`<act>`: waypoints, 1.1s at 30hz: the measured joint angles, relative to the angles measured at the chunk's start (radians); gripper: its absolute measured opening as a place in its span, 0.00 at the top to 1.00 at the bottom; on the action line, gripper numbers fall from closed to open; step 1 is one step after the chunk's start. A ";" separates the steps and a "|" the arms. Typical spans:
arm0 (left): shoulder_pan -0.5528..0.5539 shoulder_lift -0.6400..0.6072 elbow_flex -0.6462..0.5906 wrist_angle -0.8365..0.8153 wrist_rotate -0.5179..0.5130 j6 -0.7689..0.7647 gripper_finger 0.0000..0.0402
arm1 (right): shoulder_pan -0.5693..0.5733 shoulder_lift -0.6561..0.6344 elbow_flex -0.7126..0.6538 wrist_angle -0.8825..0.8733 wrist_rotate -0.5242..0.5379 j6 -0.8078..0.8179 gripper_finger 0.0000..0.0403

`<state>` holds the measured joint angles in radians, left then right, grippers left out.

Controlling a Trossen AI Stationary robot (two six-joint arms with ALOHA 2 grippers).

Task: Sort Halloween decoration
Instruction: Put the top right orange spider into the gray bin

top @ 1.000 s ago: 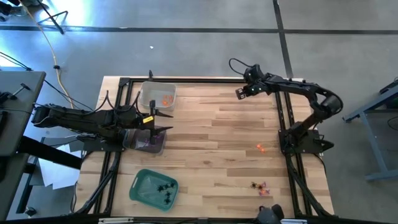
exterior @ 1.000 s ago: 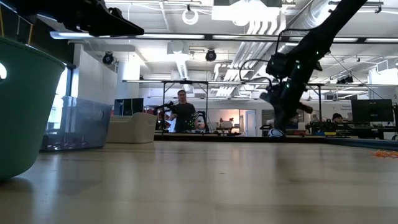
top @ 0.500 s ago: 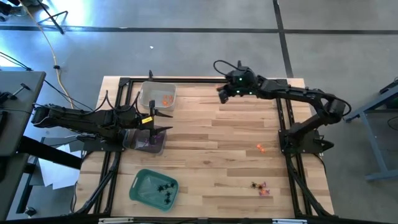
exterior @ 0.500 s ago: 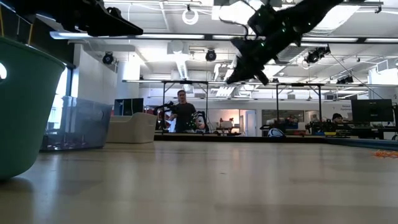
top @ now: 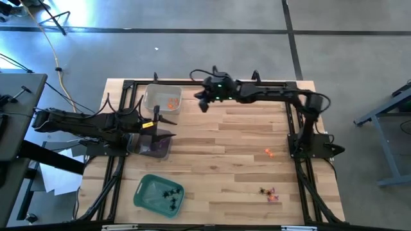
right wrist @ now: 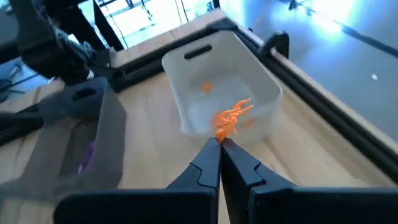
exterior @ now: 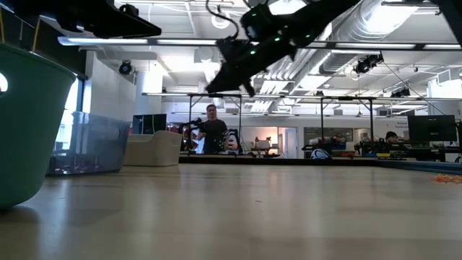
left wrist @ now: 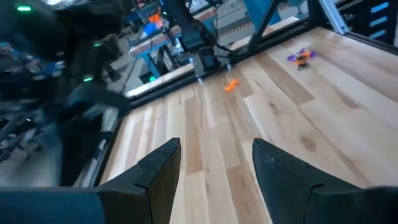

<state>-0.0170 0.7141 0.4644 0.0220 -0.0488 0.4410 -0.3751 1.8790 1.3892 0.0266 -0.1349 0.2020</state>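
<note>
My right gripper [top: 200, 102] hangs over the table's far side, just right of the clear tray [top: 162, 99], and is shut on an orange Halloween decoration [right wrist: 231, 118]. That tray holds other orange pieces. My left gripper [top: 168, 126] stands open and empty above the purple-tinted tray [top: 154, 146]. The green tray [top: 159, 194] at the near left holds black spider pieces. A loose orange trinket [top: 268, 152] and a small mixed cluster [top: 268, 194] lie on the wood at the right. My right gripper pinches the orange trinket's near end [right wrist: 221, 134] between the free ends of its two fingers. The fingers come from the table's right, slanting down toward the clear tray [right wrist: 261, 81]. The trinket's thin legs stick out past the fingertips, lifted clear of table and tray.
Black frame rails [top: 131, 86] run along the table's far, left and right edges. Bare wood [top: 225, 160] fills the middle. A person [exterior: 211, 130] stands in the room beyond the table. My left arm [right wrist: 56, 50] lies close beside the clear tray.
My right gripper has swept along the table's far side from the right toward the left, rising a little and turning, and now hangs beside the clear tray.
</note>
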 joint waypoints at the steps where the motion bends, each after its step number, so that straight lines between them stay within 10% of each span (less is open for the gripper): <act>1: 0.000 -0.009 0.000 -0.016 0.004 -0.002 0.54 | 0.001 0.033 0.038 0.001 0.000 -0.003 1.00; 17: 0.000 -0.041 0.000 -0.105 0.038 -0.004 0.54 | 0.035 0.493 0.583 -0.018 -0.103 -0.040 1.00; 33: 0.000 -0.041 0.000 -0.114 0.039 -0.020 0.54 | 0.018 0.586 0.627 -0.084 -0.089 -0.002 1.00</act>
<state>-0.0170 0.6731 0.4644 -0.0917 -0.0097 0.4212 -0.3568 2.4645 2.0163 -0.0569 -0.2237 0.2002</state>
